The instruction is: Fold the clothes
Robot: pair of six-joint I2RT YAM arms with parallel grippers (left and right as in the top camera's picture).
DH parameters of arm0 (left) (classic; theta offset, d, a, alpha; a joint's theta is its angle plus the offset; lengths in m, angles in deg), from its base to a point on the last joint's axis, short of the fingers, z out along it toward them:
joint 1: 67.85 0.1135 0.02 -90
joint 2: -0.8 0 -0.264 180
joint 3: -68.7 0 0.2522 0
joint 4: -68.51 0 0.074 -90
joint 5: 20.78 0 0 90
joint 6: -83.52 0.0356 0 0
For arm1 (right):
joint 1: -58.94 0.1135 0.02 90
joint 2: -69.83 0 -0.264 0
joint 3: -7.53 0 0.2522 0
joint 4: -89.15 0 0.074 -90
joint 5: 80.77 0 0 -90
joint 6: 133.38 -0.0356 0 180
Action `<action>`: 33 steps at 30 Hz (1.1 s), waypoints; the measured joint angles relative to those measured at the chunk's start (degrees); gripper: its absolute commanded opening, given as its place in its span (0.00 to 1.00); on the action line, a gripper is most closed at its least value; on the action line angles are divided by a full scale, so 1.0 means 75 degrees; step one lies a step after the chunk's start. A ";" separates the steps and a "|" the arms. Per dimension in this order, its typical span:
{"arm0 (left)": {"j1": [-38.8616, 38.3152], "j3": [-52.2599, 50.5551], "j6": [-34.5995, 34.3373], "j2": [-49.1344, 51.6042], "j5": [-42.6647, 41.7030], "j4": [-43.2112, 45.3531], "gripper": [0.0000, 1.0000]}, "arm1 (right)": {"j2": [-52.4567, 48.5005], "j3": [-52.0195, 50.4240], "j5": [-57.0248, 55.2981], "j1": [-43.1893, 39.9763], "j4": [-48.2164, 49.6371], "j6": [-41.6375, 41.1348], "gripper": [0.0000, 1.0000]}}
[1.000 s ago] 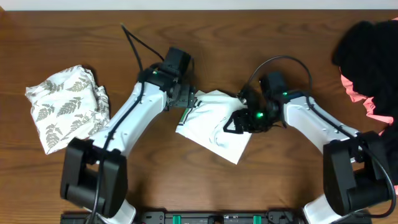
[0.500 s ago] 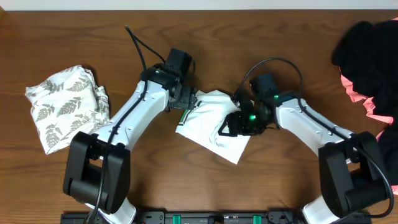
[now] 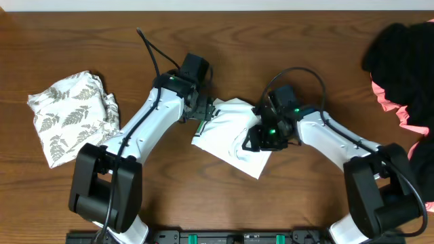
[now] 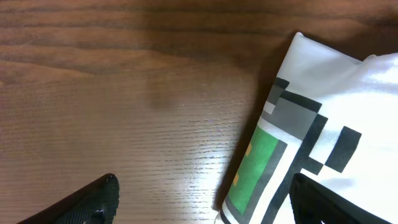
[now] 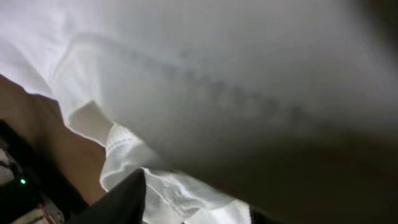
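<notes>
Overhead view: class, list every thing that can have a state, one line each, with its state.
T-shirt: folded into a compact packet, lying flat.
Leaf-print garment: folded, a little wrinkled.
Black garment: heaped, not folded.
Pink garment: bunched against the black one.
Left gripper: open, at the T-shirt's printed edge, holding nothing.
Right gripper: down on the T-shirt; partly open, closing.

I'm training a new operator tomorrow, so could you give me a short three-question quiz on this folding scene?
1. True or false: the leaf-print garment lies apart from the white T-shirt.
2. Which garment is the right gripper on? A black; B white T-shirt; C coral-pink.
3. Fill in: the left gripper has its jaws ____.
Key: 1 true; 2 B; 3 open.
</notes>
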 measured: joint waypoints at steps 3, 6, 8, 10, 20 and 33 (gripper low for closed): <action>0.0000 0.0000 0.0000 0.0000 0.0000 -0.0003 0.88 | 0.0000 -0.0032 -0.0050 0.0140 0.0114 -0.0140 0.22; 0.0000 0.0000 0.0000 0.0000 0.0000 -0.0017 0.88 | 0.0000 -0.0035 -0.0076 0.0224 0.0149 -0.0216 0.01; 0.0000 0.0000 0.0000 0.0000 0.0000 -0.0032 0.88 | 0.0000 -0.0035 -0.0061 0.0233 0.0090 -0.0312 0.01; 0.0000 0.0000 -0.0003 0.0000 0.0000 -0.0044 0.88 | 0.0000 -0.0035 0.0020 0.0233 -0.0087 -0.0332 0.01; 0.0000 0.0000 0.0000 0.0000 0.0000 -0.0050 0.88 | 0.0000 -0.0055 -0.0256 0.0233 -0.1848 -0.0347 0.07; -0.0064 0.0000 0.0353 0.0000 -0.2722 0.0122 0.88 | 0.0000 -0.0055 -0.0819 0.0233 -0.1687 -0.0358 0.10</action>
